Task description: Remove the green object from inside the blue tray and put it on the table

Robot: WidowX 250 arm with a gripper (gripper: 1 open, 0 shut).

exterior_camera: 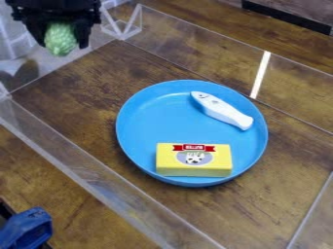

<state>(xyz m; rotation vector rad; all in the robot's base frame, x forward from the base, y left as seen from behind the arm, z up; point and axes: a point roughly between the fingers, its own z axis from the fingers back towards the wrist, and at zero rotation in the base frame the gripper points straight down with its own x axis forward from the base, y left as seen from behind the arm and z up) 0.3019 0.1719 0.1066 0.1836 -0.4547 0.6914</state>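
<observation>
My black gripper (58,37) hangs at the upper left of the camera view, shut on the green object (58,39), a bumpy light green toy held between the fingers above the table (92,107). The blue tray (143,146) lies well to the right and lower, in the middle of the tabletop, apart from the gripper. The green toy is outside the tray, above the brown planks near the back left corner.
In the tray lie a yellow rectangular box (194,160) at the front and a white elongated toy (221,110) at the back right. Clear acrylic walls (78,165) run along the table's edges. A blue object (23,233) sits at the bottom left, outside the wall.
</observation>
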